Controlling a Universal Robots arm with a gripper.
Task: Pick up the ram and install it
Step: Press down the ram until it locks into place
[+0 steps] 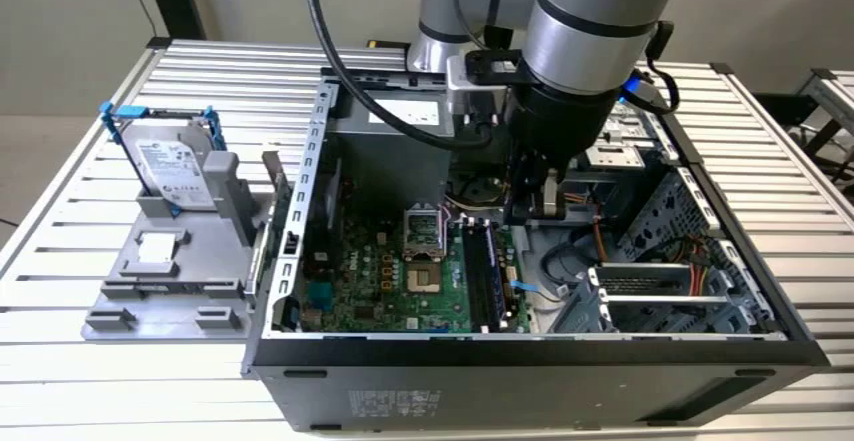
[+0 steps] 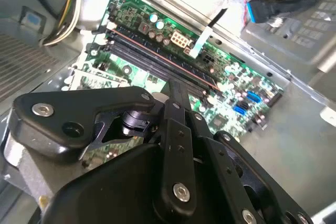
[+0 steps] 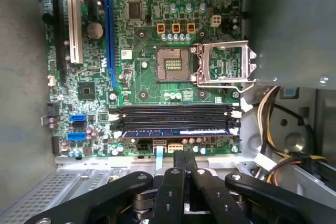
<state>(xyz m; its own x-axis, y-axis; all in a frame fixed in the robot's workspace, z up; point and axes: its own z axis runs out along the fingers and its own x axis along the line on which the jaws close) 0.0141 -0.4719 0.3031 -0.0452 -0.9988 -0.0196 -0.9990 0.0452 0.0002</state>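
Observation:
The ram [image 3: 176, 131] is a long thin stick with a bluish label. It sits in one of the black memory slots [image 3: 173, 114] on the green motherboard [image 3: 142, 40]. In the exterior view the ram [image 1: 489, 273] stands on edge inside the open computer case [image 1: 534, 346]. My gripper [image 3: 183, 160] hovers just off the ram's long side, near its middle. Its two black fingers [image 3: 177, 167] are pressed together with nothing visible between them. In the exterior view my gripper [image 1: 530, 211] reaches down into the case above the slots' far end. In the second wrist view the fingers [image 2: 176, 94] point at the slots.
A silver hard drive [image 1: 174, 166] in a blue bracket stands on a grey fixture [image 1: 167, 281] at the exterior view's left. The open CPU socket [image 3: 170, 66] lies beyond the slots. Power cables [image 3: 273, 124] and a drive cage [image 1: 654, 296] crowd the case's other side.

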